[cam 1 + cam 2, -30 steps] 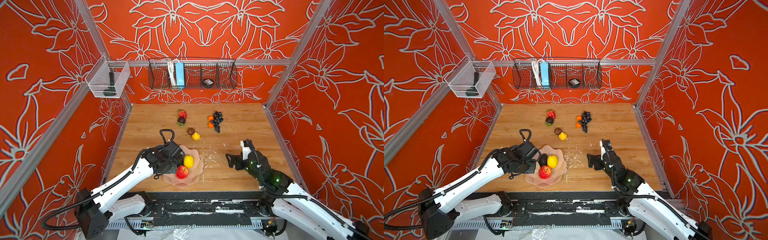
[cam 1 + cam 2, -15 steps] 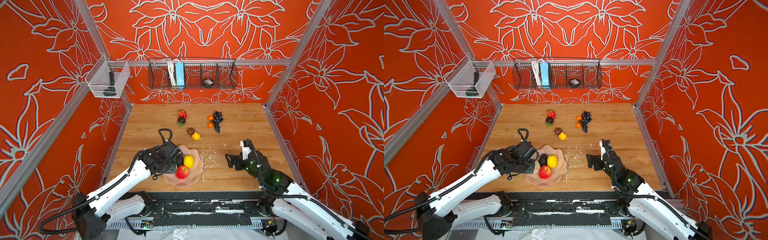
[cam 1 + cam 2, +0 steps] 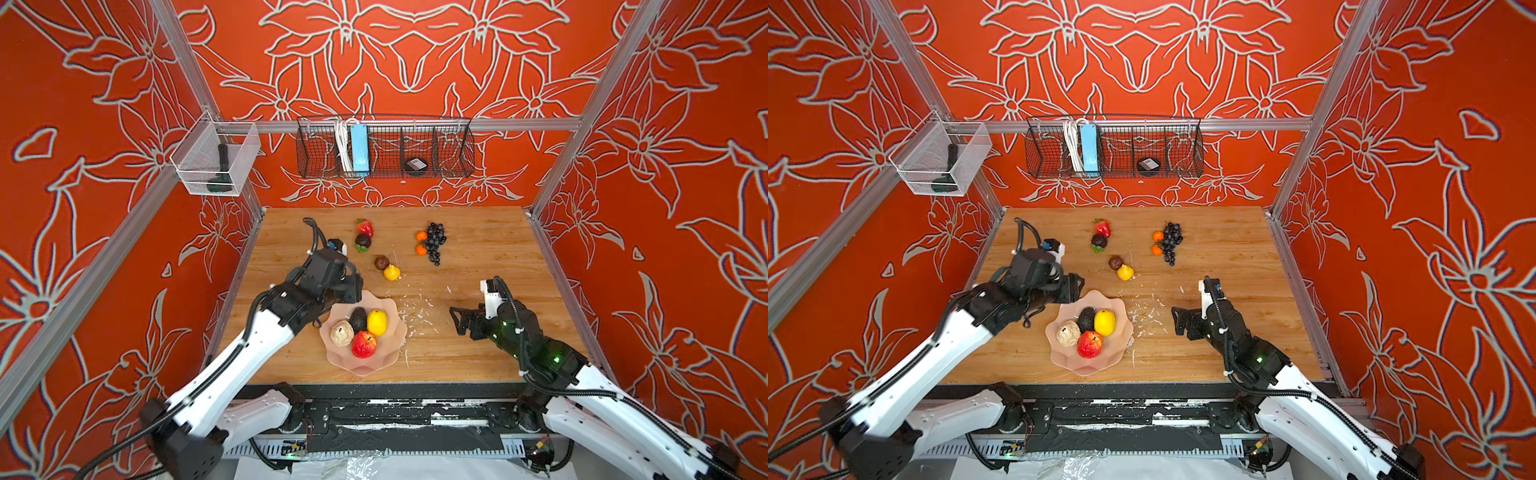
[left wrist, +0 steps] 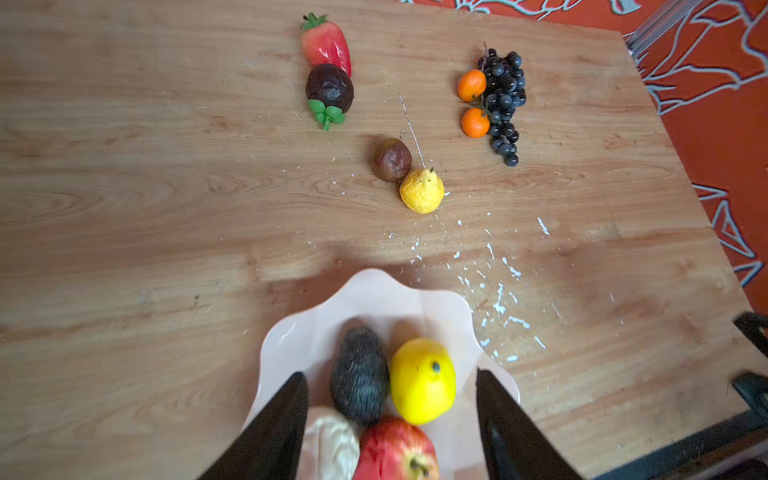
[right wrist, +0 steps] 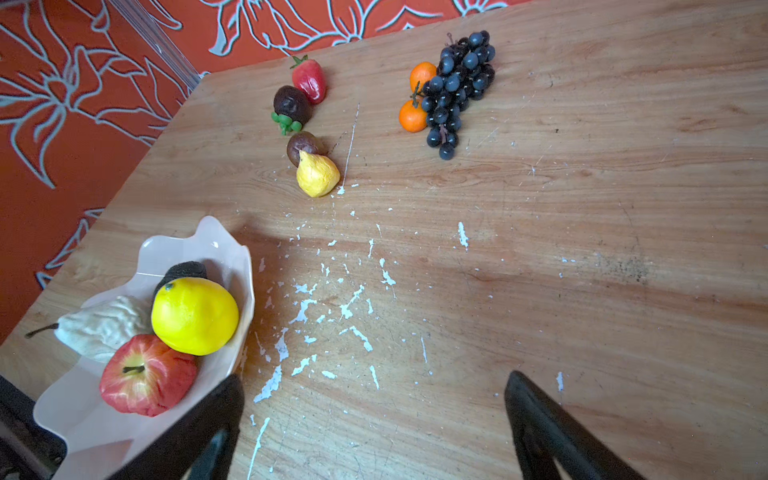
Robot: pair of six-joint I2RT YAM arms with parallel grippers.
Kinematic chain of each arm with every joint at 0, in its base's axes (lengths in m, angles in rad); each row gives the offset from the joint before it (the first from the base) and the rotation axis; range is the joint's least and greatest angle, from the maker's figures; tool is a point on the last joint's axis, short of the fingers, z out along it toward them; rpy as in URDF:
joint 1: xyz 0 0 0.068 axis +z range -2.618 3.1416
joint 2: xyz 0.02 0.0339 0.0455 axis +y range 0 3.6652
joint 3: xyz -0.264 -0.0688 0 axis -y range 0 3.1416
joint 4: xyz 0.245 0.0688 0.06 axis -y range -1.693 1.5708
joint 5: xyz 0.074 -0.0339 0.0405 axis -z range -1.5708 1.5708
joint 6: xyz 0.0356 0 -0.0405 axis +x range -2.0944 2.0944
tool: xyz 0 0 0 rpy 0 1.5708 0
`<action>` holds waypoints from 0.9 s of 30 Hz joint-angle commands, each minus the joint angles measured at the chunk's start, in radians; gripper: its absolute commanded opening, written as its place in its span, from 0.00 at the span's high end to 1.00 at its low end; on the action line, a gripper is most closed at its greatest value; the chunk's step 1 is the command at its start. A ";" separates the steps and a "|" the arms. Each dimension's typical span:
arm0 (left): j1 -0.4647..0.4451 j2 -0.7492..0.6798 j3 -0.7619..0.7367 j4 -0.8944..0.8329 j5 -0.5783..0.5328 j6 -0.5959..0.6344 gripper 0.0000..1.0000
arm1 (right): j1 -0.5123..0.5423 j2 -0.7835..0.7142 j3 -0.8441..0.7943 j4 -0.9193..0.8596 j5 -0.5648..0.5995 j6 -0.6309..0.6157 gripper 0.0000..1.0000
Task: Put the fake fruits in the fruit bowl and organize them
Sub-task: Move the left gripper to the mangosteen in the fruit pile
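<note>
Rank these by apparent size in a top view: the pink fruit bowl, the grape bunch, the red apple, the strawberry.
1. fruit bowl
2. grape bunch
3. red apple; nearly equal to the bunch, so this order is unsure
4. strawberry

The pale pink scalloped bowl [image 3: 365,368] sits near the front edge of the counter [image 3: 478,249]. It holds four fruits, all touching: a dark avocado [image 3: 357,319], a yellow lemon [image 3: 377,322], a beige pear [image 3: 341,333] and a red apple [image 3: 364,344]. Farther back lie a strawberry [image 3: 365,227] against a mangosteen [image 3: 363,241], a brown fruit [image 3: 381,262] against a small yellow pear [image 3: 392,272], and two oranges [image 3: 421,249] beside a grape bunch [image 3: 434,242].
</note>
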 commanded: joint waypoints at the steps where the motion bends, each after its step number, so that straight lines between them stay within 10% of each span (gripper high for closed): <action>1: 0.098 0.113 0.030 0.147 0.103 0.007 0.34 | -0.005 -0.021 0.036 -0.038 -0.020 0.020 0.02; 16: 0.198 0.840 0.569 0.123 0.081 0.227 0.26 | -0.004 -0.066 0.019 -0.097 -0.037 0.065 0.02; 27: 0.224 1.090 0.832 0.040 0.006 0.287 0.17 | -0.006 -0.052 0.001 -0.082 -0.040 0.086 0.02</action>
